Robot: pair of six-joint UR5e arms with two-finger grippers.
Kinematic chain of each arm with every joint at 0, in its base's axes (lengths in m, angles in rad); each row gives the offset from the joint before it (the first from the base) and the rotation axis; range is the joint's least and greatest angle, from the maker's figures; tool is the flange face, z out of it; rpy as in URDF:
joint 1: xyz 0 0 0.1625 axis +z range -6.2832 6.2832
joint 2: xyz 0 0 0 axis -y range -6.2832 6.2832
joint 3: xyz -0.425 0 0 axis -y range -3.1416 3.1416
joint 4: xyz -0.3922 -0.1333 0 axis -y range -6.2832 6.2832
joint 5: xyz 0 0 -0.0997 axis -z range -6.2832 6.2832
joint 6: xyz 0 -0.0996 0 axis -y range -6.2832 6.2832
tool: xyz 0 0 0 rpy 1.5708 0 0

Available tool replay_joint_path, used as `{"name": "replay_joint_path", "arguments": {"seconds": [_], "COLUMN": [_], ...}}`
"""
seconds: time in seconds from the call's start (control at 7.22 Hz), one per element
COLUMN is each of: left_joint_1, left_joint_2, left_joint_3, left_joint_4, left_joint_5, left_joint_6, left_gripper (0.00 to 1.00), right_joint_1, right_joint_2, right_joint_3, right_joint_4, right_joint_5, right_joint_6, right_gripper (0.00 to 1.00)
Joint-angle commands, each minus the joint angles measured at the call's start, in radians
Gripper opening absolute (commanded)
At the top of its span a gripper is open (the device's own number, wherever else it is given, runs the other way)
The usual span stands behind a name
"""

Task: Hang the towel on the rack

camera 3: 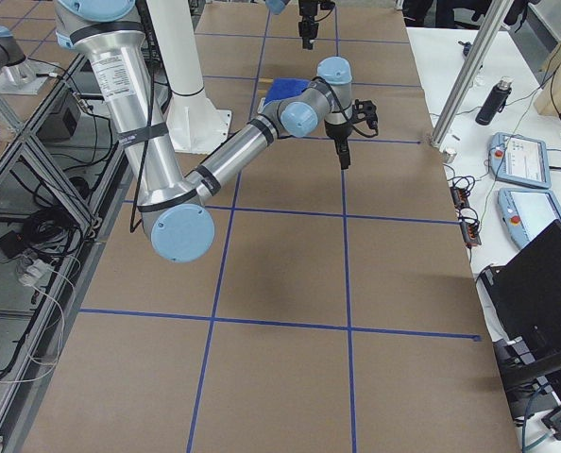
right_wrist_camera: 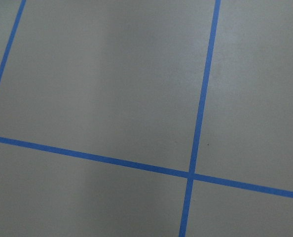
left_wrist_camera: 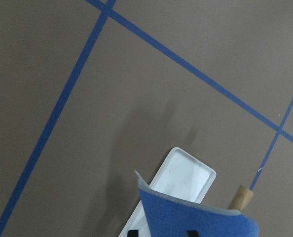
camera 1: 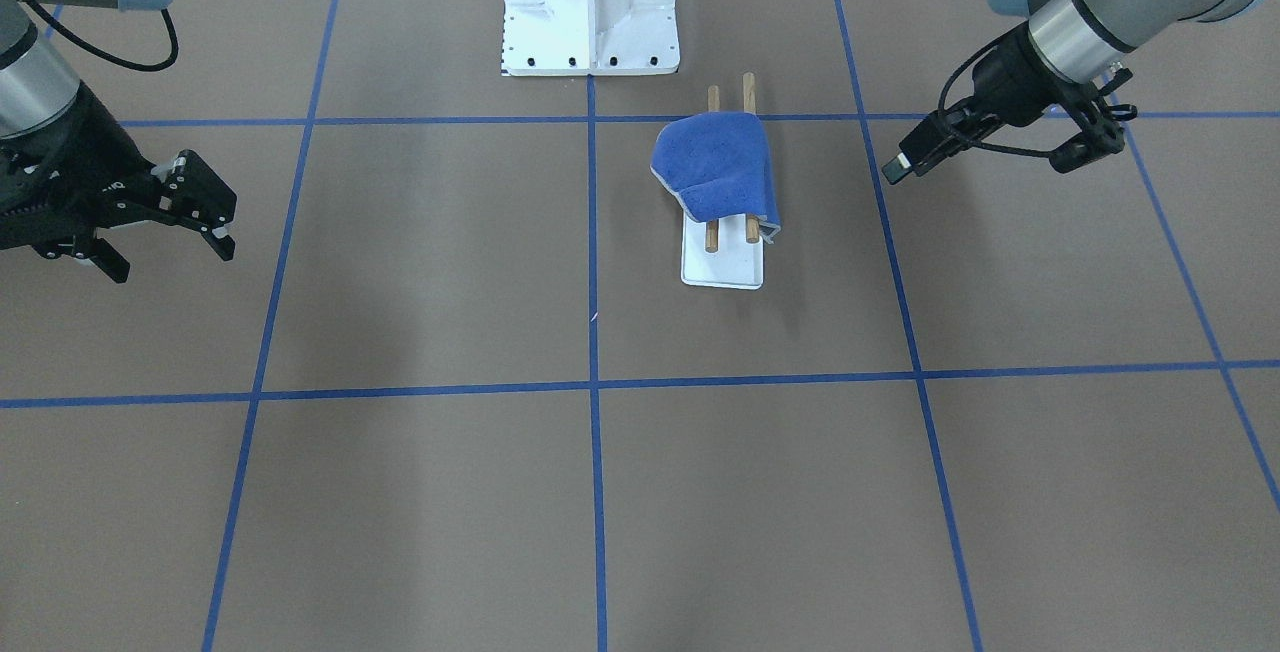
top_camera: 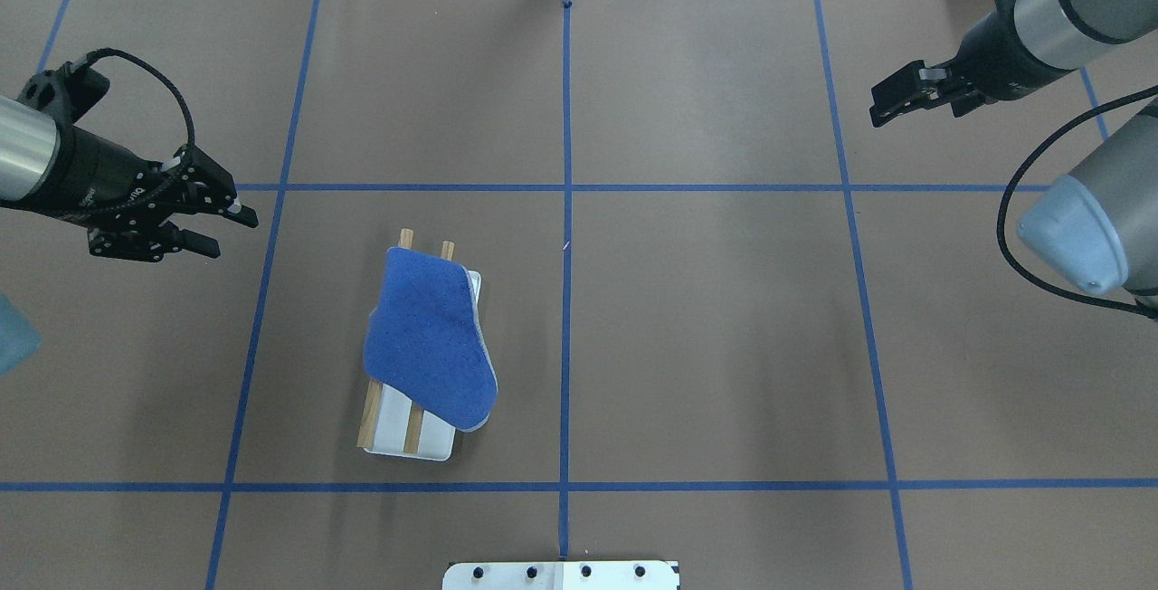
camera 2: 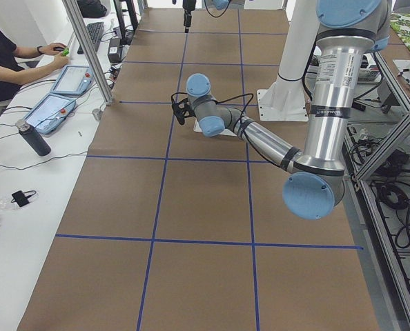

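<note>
Silver arm tubes [camera 2: 333, 83], pale blue joint caps [camera 2: 308, 196], looped black cables [top_camera: 181, 101]

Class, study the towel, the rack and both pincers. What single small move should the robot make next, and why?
Probably just draw the left pincer back toward its own side and stop. The towel already lies draped over both rods of the rack, with one corner hanging low. Both pincers are open, empty and well clear of it, the right pincer far off.

Blue, grey-edged towel [top_camera: 425, 337]; white-and-brown rack [top_camera: 391, 424]
</note>
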Motion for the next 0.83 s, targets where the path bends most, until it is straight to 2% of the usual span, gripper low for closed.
{"name": "replay_joint_path", "arguments": {"seconds": [0.0,0.14,0.28,0.42,0.55,0.69], "left_joint_1": [-0.142,-0.247,-0.350,-0.410,-0.514,-0.602], "left_joint_2": [0.034,0.054,0.087,0.094,0.133,0.150], "left_joint_3": [0.074,0.124,0.143,0.142,0.146,0.169], "left_joint_4": [0.008,0.009,0.064,0.212,0.394,0.455], "left_joint_5": [-0.012,-0.026,-0.040,-0.037,-0.029,-0.026], "left_joint_6": [0.271,0.479,0.682,0.895,1.172,1.323], "left_gripper": [0.98,0.98,0.98,0.99,0.98,0.98], "right_joint_1": [0.098,0.155,0.206,0.274,0.321,0.321], "right_joint_2": [-0.014,-0.010,-0.001,-0.017,-0.111,-0.163], "right_joint_3": [-0.085,-0.110,-0.119,-0.142,-0.139,-0.145], "right_joint_4": [-0.062,-0.228,-0.400,-0.445,-0.426,-0.317], "right_joint_5": [0.064,0.060,0.038,0.043,0.072,0.080], "right_joint_6": [-0.179,-0.355,-0.511,-0.530,-0.532,-0.515], "right_gripper": [1.00,1.00,1.00,1.00,1.00,1.00]}}
